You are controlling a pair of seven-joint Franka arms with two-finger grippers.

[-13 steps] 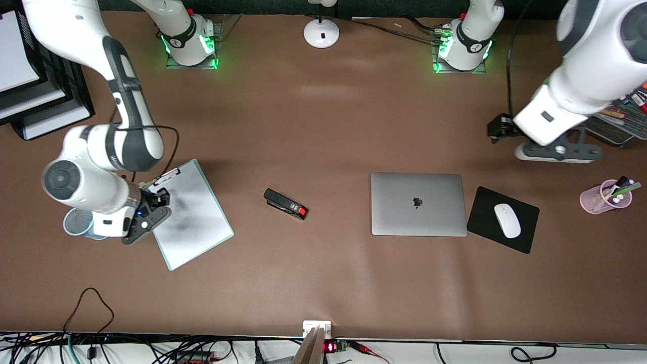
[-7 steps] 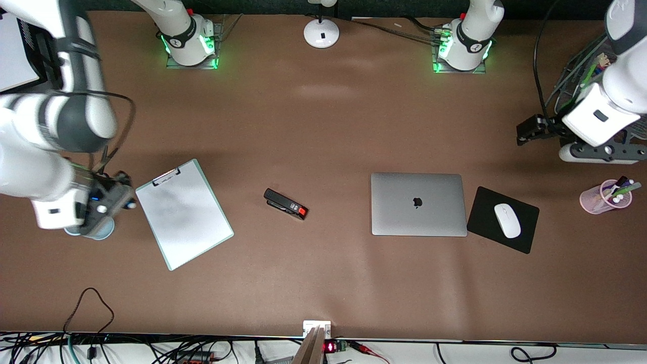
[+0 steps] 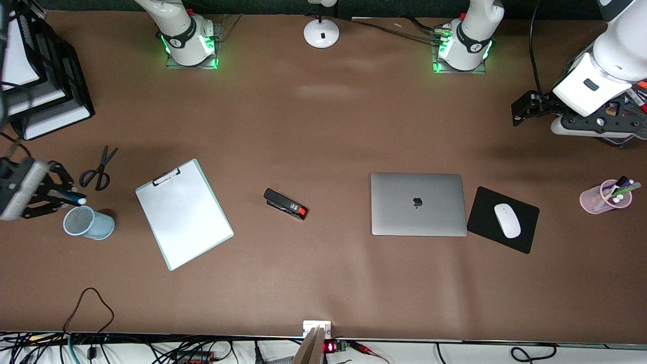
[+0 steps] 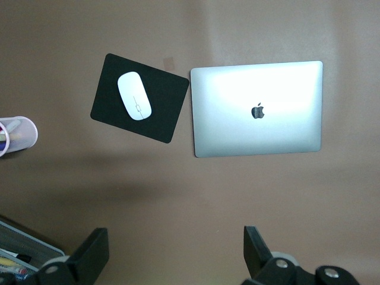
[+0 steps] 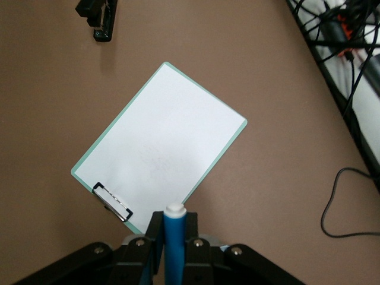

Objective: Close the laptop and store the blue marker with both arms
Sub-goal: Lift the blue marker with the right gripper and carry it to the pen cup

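Observation:
The laptop (image 3: 418,204) lies shut on the table, silver lid up, beside the mousepad; the left wrist view shows it too (image 4: 258,110). My right gripper (image 3: 61,195) hangs at the right arm's end of the table, shut on the blue marker (image 3: 76,199). The marker's pale end juts out just above the rim of a light-blue mesh cup (image 3: 88,223). In the right wrist view the blue marker (image 5: 175,234) sits clamped between the fingers of the right gripper (image 5: 174,240). My left gripper (image 3: 521,111) is open and empty, high over the table's left-arm end; the left wrist view shows it spread wide (image 4: 172,252).
A clipboard (image 3: 184,212), scissors (image 3: 98,169) and a black stapler (image 3: 285,203) lie between the cup and laptop. A white mouse (image 3: 507,220) rests on the black mousepad (image 3: 485,207). A pink pen cup (image 3: 606,196), a mesh organizer (image 3: 632,119), black paper trays (image 3: 45,81) and a lamp base (image 3: 321,33) line the edges.
The right arm has swung off the clipboard toward its end of the table with the marker, uncovering the scissors and cup. The left arm has drawn back and up, away from the laptop.

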